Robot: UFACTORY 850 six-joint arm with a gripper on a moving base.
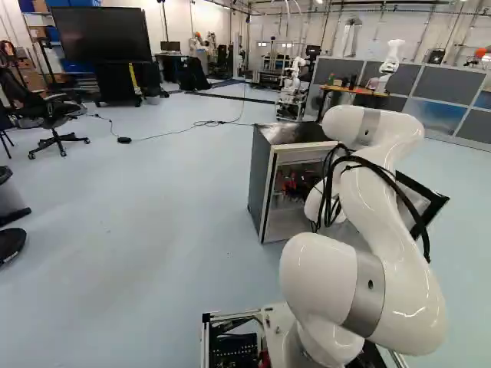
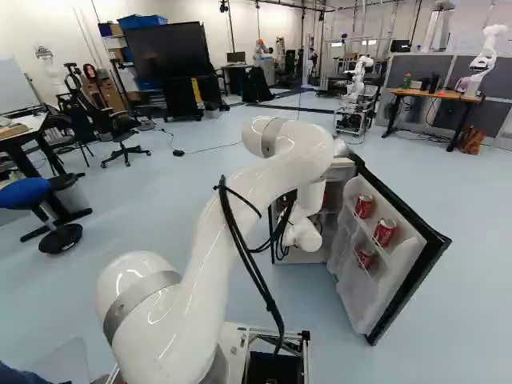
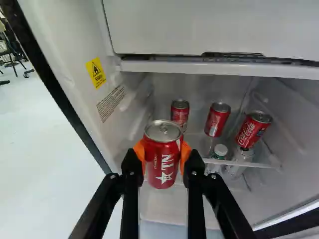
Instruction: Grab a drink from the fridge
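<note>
In the wrist view my gripper (image 3: 162, 155) is shut on a red drink can (image 3: 162, 167), with an orange pad on either side of it. The can stands upright between the fingers, inside the open fridge (image 3: 209, 67). Behind it, on the fridge's shelf, are several more red cans (image 3: 217, 119), along with a bottle with a green and white cap (image 3: 219, 151). The right base view shows the fridge door (image 2: 348, 296) swung open, with red cans (image 2: 385, 232) in its racks. My arm hides much of the fridge's inside, and the gripper cannot be made out in the base views.
The fridge body (image 1: 263, 180) stands on the floor ahead of the base. Its door juts out at the right of the right base view. Office chairs (image 1: 54, 123) and a large screen (image 1: 100, 34) are farther left. Another robot (image 2: 358, 88) stands beyond the fridge.
</note>
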